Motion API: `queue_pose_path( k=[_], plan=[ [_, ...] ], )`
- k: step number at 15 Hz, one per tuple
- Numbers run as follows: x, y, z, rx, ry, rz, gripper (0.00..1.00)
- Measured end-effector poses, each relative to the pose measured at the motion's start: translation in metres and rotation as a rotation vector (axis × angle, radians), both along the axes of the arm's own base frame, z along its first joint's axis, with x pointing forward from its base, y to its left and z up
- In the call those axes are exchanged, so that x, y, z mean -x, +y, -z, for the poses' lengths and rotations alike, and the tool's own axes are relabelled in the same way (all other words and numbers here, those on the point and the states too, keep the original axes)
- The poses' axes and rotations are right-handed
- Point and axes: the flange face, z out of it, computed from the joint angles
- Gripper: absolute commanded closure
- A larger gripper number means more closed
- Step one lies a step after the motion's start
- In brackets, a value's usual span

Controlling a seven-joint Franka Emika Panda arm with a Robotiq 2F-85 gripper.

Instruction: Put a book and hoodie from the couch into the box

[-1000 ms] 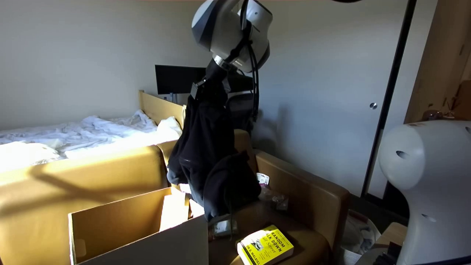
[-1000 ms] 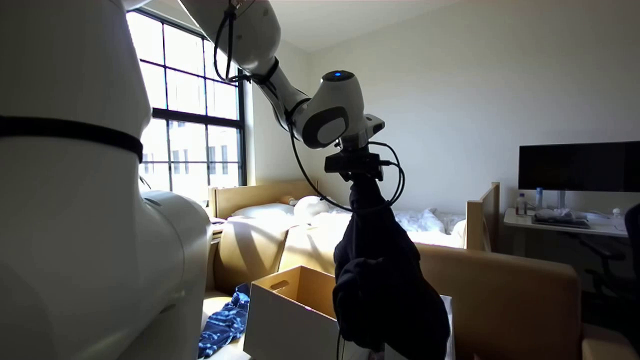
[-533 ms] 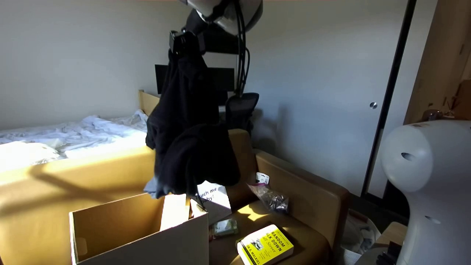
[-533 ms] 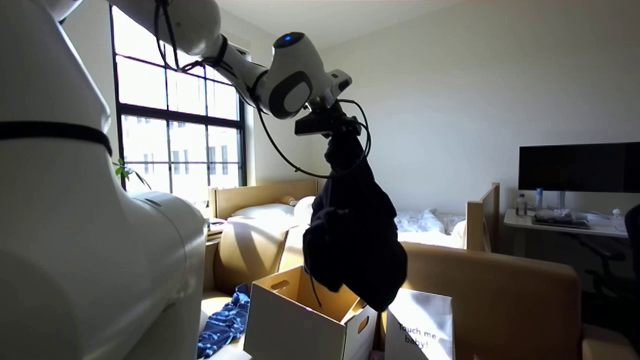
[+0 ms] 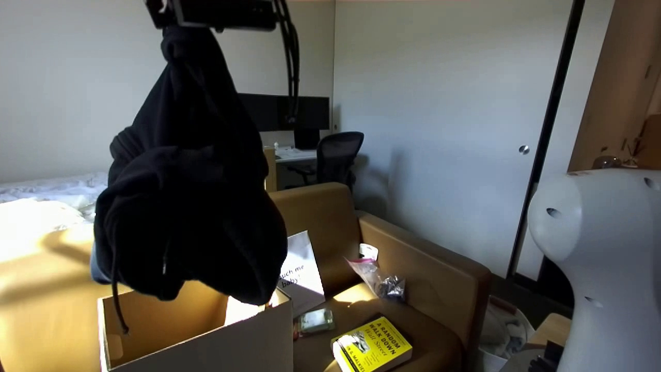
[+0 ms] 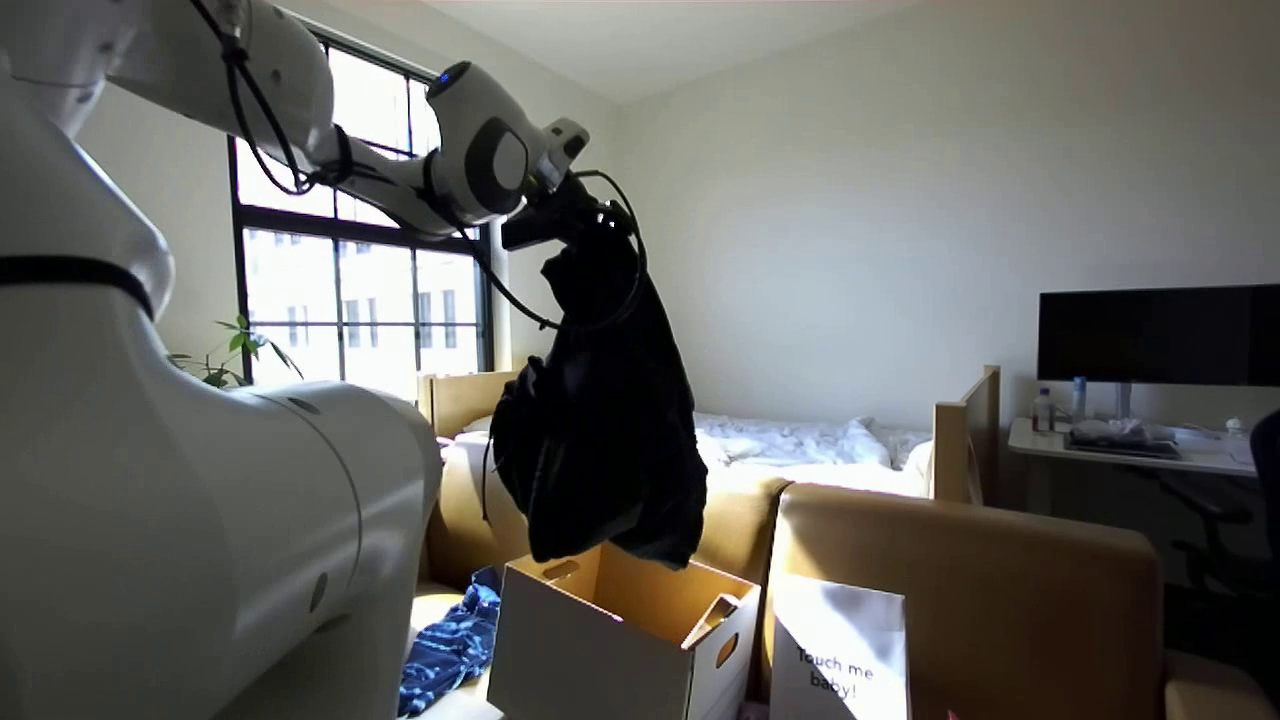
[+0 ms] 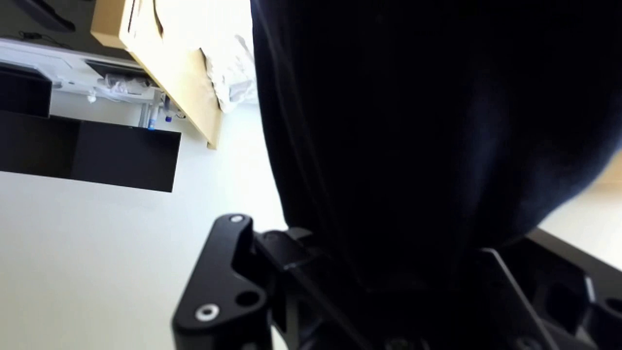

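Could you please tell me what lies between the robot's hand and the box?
The black hoodie: in both exterior views it hangs from the hand down toward the box. Whether it touches the box isn't clear.

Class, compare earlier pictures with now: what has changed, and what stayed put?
The black hoodie, clamped in the jaws throughout, moved up and leftward in both exterior views and now hangs above the box. Nothing was newly gripped or released. The box and yellow book stayed put.

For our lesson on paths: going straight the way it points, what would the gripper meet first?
The hoodie held in the gripper; beyond it, probably the bed or couch back, though depth is unclear.
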Motion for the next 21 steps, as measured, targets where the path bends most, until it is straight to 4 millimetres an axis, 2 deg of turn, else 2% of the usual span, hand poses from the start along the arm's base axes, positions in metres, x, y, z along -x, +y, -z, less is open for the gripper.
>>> queue_pose_path(
  k=[2,4,6,8,11,13,15,17,21],
  plan=[
    [-0.033,0.002,0.025,-0.056,0.081,0.049,1.00],
    [-0.064,-0.018,0.050,-0.106,0.185,0.091,1.00],
    [-0.085,-0.037,0.075,-0.148,0.296,0.103,1.00],
    [-0.093,-0.033,0.105,-0.169,0.408,0.069,1.00],
    [-0.090,-0.003,0.148,-0.233,0.559,0.000,1.00],
    [-0.088,0.019,0.171,-0.271,0.647,-0.056,1.00],
    [-0.089,0.033,0.191,-0.302,0.756,-0.112,1.00],
    [-0.097,0.035,0.212,-0.344,0.869,-0.152,1.00],
    [-0.123,0.023,0.243,-0.393,0.991,-0.171,1.00]
  ],
)
